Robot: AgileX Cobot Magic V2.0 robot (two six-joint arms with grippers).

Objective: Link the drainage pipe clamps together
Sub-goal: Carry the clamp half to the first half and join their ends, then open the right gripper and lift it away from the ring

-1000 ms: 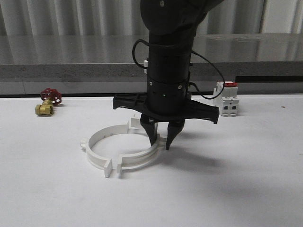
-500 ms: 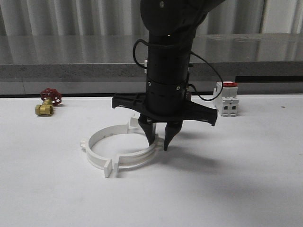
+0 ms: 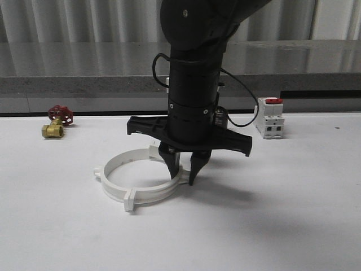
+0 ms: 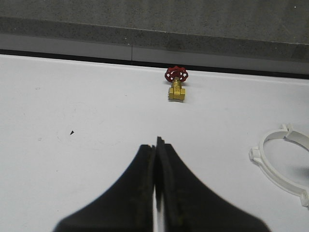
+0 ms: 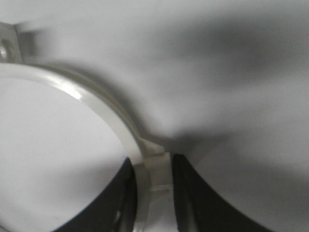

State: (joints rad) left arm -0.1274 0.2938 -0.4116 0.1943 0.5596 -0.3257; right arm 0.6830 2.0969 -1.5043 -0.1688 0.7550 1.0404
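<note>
Two white drainage pipe clamps lie on the white table as one ring. The left half (image 3: 108, 182) curves round to a front joint, where the end tabs (image 3: 130, 201) of both halves touch. My right gripper (image 3: 182, 176) points straight down at the ring's right side, and it is shut on the right half (image 3: 159, 194). In the right wrist view the white band (image 5: 111, 116) runs between the two black fingers of the right gripper (image 5: 152, 166). My left gripper (image 4: 155, 144) is shut on nothing above bare table, left of the ring (image 4: 275, 169).
A brass valve with a red handwheel (image 3: 56, 121) sits at the back left, also in the left wrist view as the valve (image 4: 176, 87). A white switch block with a red top (image 3: 269, 117) stands at the back right. A grey ledge (image 3: 84, 84) runs behind the table.
The right gripper has moved left with the right half in it. The gap between the front end tabs has closed, and the ring sits slightly further left.
</note>
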